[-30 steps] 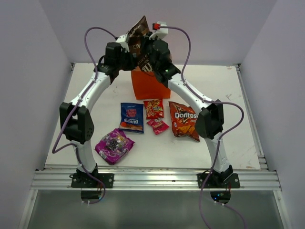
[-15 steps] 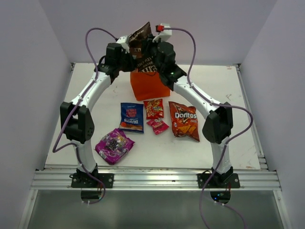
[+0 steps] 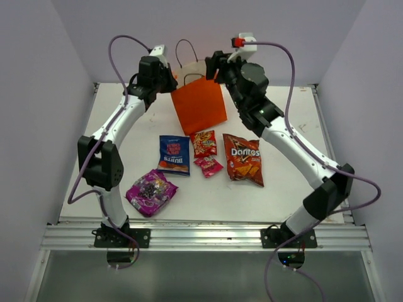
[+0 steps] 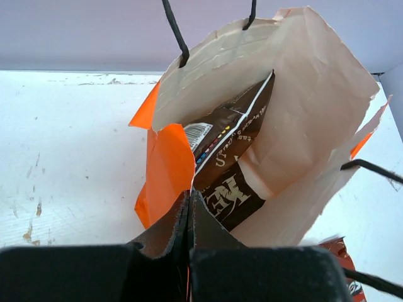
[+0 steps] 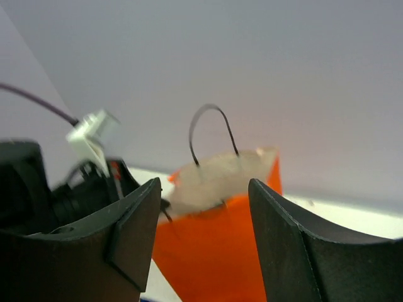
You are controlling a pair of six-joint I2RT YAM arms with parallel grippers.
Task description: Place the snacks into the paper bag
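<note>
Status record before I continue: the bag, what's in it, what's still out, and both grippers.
paper bag: upright, at the far middle of the table
inside bag: brown chips bag
still on table: blue bag, red-yellow packet, small pink-red packet, Doritos bag, purple bag
left gripper: shut on the paper bag's rim
right gripper: open, empty, near the bag's mouth

Bright even light; right wrist view blurred.
</note>
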